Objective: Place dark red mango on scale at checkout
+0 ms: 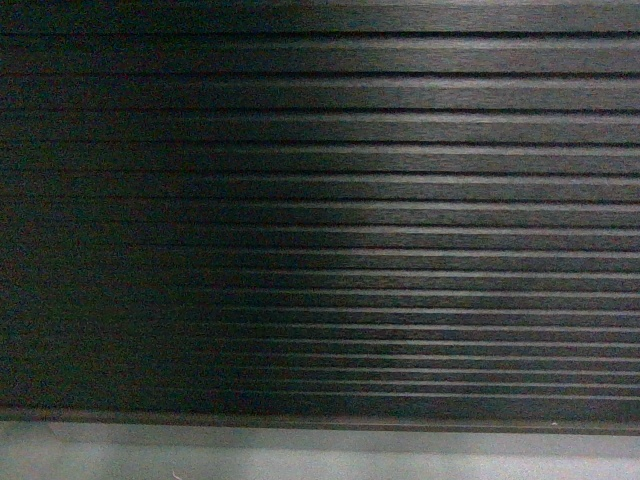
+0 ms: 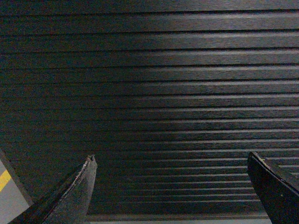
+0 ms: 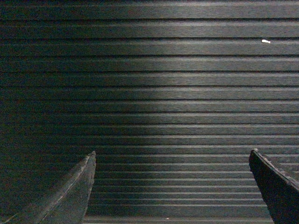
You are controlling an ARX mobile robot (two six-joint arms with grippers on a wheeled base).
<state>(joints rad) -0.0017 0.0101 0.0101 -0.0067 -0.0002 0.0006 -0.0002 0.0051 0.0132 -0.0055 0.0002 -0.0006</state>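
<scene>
Checkout (image 1: 320,200) ribbed front faces both empty, spread hands (image 2: 173,161) (image 3: 173,156).

Facing the dark ribbed front of the checkout (image 1: 320,200), filling nearly the whole head view. Sitting on a grey plinth (image 1: 320,455) along the bottom. Showing a tiny white speck (image 3: 266,41) on one rib in the right wrist view.

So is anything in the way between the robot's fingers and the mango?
Can't tell: no mango or scale shows in any view. All three cameras see mostly the ribbed front of the checkout counter. The left gripper and right gripper are both open and empty, facing that wall.
</scene>
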